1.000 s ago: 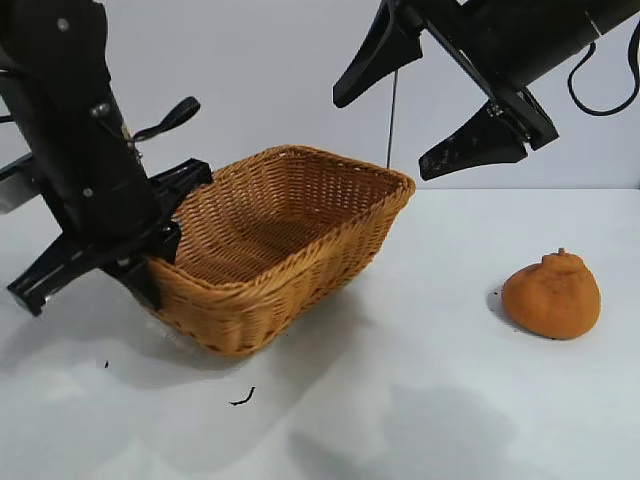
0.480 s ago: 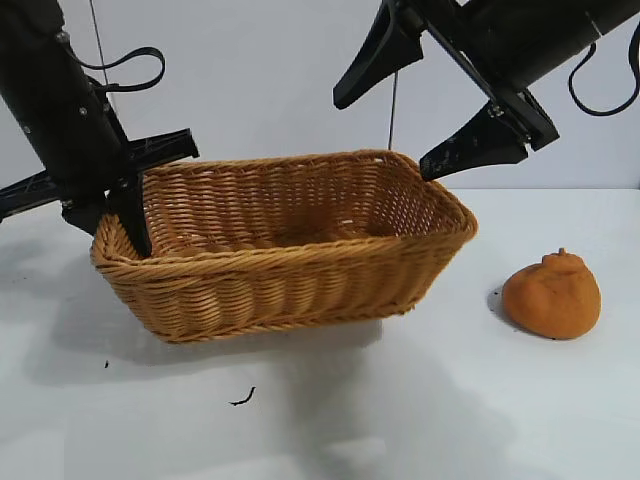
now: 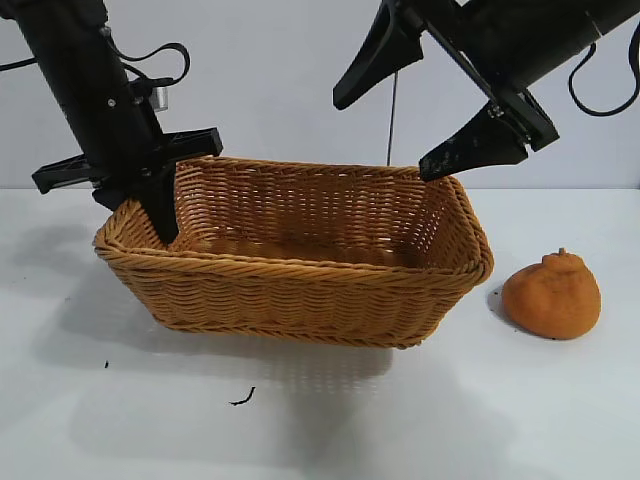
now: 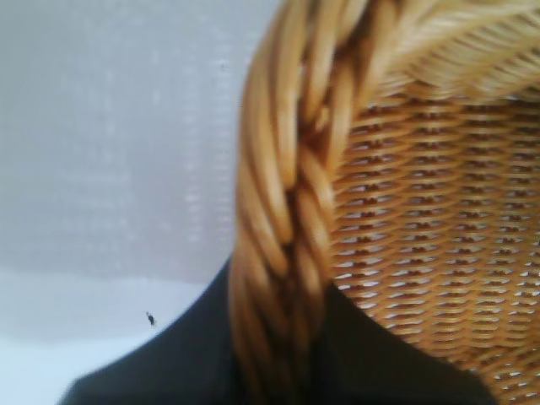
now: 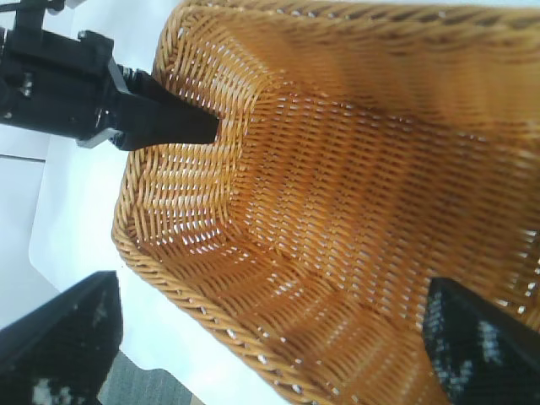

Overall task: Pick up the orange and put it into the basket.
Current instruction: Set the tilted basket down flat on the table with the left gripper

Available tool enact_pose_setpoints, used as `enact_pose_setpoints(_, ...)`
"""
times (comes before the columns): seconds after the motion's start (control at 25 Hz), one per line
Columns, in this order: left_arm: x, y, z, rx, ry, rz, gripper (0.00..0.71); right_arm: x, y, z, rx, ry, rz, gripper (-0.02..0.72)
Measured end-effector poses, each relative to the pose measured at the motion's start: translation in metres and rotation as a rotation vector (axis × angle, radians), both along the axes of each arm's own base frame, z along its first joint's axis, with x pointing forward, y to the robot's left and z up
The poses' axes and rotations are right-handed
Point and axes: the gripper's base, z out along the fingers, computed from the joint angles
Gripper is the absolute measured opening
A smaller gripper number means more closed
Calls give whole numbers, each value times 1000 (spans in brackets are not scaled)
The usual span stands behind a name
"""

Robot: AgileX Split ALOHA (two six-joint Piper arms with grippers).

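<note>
Clamping the basket [image 3: 300, 290] by its braided rim, the left gripper [image 3: 150, 205] risks letting it slip or tilt. The right gripper [image 3: 432, 120] hangs above, fingers wide apart and empty. The orange [image 3: 552, 295] sits on the table beside the basket, untouched.

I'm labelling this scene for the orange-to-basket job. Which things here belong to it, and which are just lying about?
Belongs to the job:
- orange, on the table
- basket
- left gripper, shut on the basket's rim
- right gripper, open above the basket

Just lying about:
- small dark scrap on the table
</note>
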Motion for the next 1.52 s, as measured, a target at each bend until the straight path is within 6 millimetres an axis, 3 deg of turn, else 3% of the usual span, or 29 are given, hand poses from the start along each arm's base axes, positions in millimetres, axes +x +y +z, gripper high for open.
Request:
enact_pose_setpoints(0.4, 9, 26, -1, -34, 10, 110, 92, 0, 0, 0, 0, 0, 0, 696)
enact_pose_setpoints(0.8, -13, 32, -47, -24, 49, 161, 92, 0, 0, 0, -1, 0, 0, 696)
enact_pose_setpoints(1.52, -14, 31, -49, -33, 19, 109, 106, 0, 0, 0, -1, 0, 0, 696)
